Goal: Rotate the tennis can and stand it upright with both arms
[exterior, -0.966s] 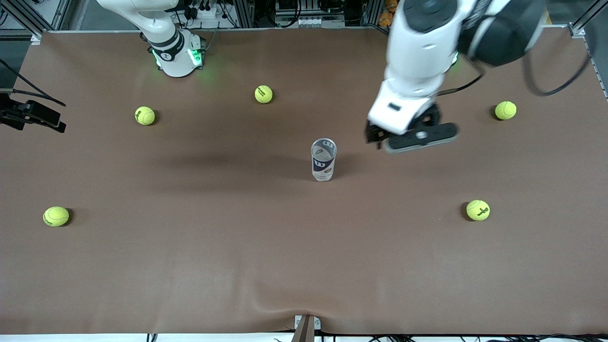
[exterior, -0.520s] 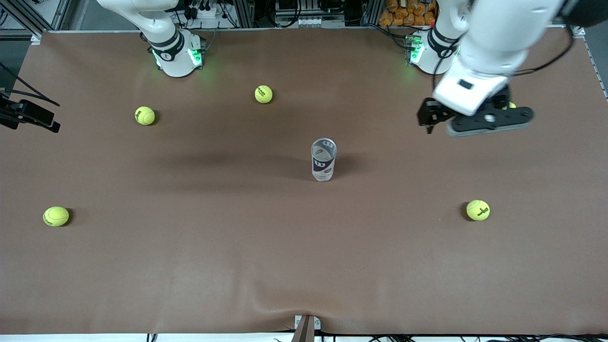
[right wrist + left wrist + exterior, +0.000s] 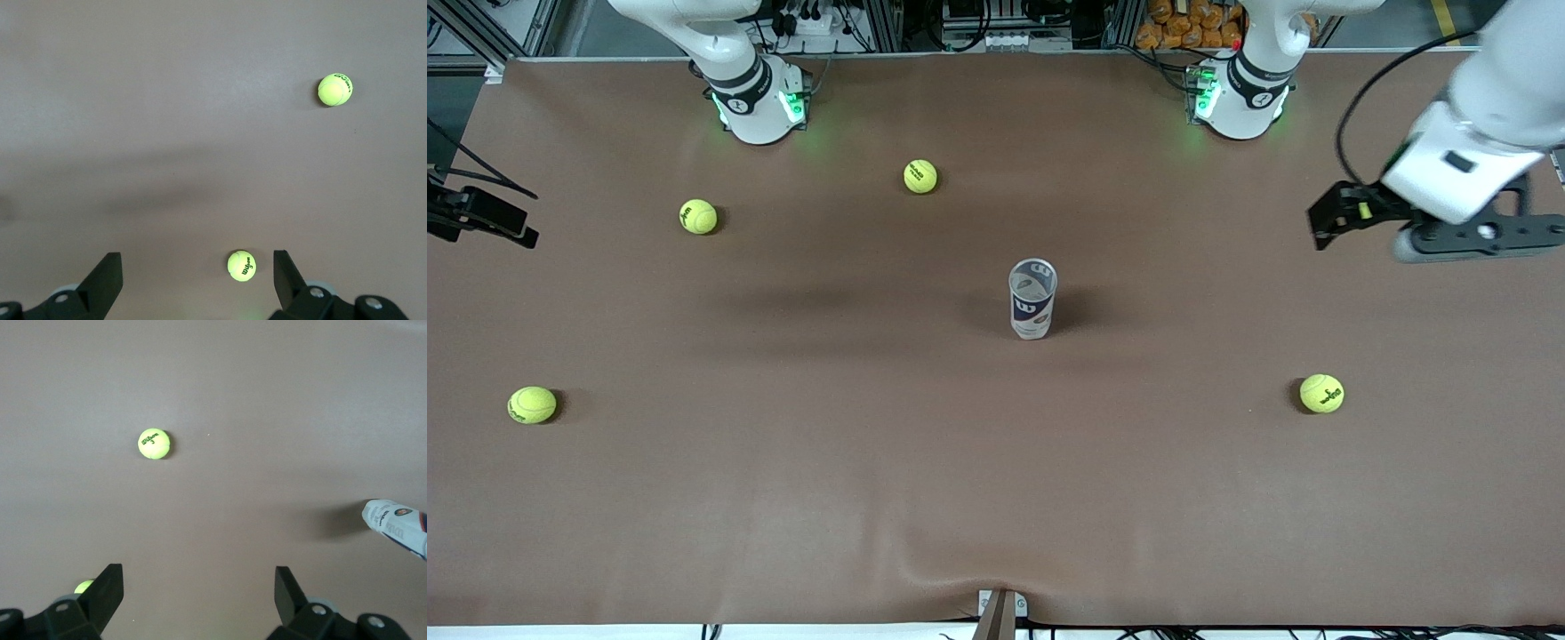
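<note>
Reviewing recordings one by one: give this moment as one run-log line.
tennis can: upright mid-table, untouched | left gripper: open, empty, over left arm's table end | right gripper: open, empty, over a tennis ball

arms (image 3: 1476,98): glossy white | hand (image 3: 1432,233): black | cables: black | bases: green lights

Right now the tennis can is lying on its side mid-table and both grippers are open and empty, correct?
Not quite. The tennis can is standing upright mid-table, its open rim facing up, as the front view shows. The rest holds: the left gripper, up over the left arm's end of the table, and the right gripper are both open and empty.
</note>
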Robot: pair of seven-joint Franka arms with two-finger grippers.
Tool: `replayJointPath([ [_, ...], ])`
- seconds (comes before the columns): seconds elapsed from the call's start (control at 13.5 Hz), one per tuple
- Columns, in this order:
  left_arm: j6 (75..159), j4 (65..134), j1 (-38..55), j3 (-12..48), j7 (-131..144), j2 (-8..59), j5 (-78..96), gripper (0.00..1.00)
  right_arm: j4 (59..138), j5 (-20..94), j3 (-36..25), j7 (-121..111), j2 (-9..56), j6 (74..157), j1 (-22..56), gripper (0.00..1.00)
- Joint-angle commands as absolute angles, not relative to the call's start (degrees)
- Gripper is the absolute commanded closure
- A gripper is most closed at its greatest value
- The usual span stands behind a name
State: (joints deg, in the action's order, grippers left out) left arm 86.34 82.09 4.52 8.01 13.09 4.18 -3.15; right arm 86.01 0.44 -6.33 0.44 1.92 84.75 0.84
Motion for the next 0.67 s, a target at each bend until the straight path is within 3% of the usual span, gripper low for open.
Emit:
replayJointPath([
  [0.0,87.45,85.43,0.36,8.53,8.19,0.62,-1.49,0.00,85.08,0.00,-5.89,1.32,2.02,84.29,0.70,0.00],
  [0.59,88.16,85.26,-6.94,8.17,-0.69,0.79,0.62,0.00,85.08,0.09,-5.89,1.32,2.02,84.29,0.53,0.00],
])
